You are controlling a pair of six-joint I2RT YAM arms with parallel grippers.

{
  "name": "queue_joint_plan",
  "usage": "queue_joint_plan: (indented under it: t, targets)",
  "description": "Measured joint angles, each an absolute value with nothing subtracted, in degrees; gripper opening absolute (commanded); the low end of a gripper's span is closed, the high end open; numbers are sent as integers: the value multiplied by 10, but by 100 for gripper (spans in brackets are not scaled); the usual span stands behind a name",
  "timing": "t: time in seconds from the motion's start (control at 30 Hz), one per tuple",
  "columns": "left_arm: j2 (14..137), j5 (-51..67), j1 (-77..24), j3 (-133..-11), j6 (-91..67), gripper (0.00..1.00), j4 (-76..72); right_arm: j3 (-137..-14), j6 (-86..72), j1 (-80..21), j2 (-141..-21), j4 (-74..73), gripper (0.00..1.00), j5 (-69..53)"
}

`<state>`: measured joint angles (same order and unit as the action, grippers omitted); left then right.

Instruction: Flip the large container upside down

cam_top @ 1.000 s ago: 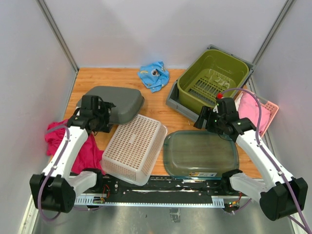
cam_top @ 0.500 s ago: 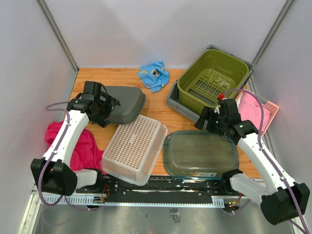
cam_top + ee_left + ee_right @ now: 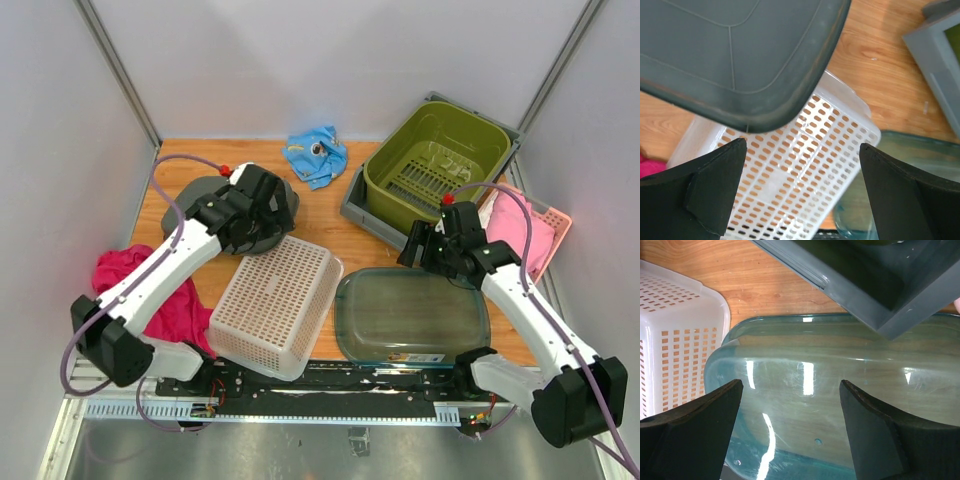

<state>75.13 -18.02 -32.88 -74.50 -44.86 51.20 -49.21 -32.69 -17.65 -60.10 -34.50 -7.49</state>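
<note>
A clear glass dish [image 3: 410, 315] lies upside down at the front right, also in the right wrist view [image 3: 820, 380]. A white perforated basket [image 3: 275, 300] lies upside down beside it, also in the left wrist view [image 3: 800, 165]. A grey container [image 3: 200, 195] lies upside down at the back left, also in the left wrist view [image 3: 740, 55]. My left gripper [image 3: 265, 212] is open and empty above the grey container's right end, facing the basket [image 3: 802, 187]. My right gripper [image 3: 425, 248] is open and empty just above the dish's far edge [image 3: 790, 427].
A green bin [image 3: 435, 160] sits in a grey tray [image 3: 365, 215] at the back right, its corner close above my right gripper [image 3: 870, 290]. A pink basket with pink cloth [image 3: 520, 225] is at the right edge. A blue cloth [image 3: 315, 155] lies at the back. A magenta cloth [image 3: 165, 300] lies at the left.
My left arm has swung from the grey container's left side to over its right end, toward the white basket. The right arm has hardly moved.
</note>
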Motion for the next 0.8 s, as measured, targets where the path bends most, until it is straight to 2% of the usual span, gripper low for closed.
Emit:
queue_joint_plan:
  t: [0.33,0.6,0.8]
  targets:
    - [903,-248,-328,-769,-384,97,514,-492,-327,-176,-625,-345,80,-74]
    - [937,-203,-180,-783,-281,96,391,-505,-326,-176,-657,-343,80,-75]
    - [1027,-189,-135,-843,-237,96,355,-513,-324,-176,-658,-344,80,-73]
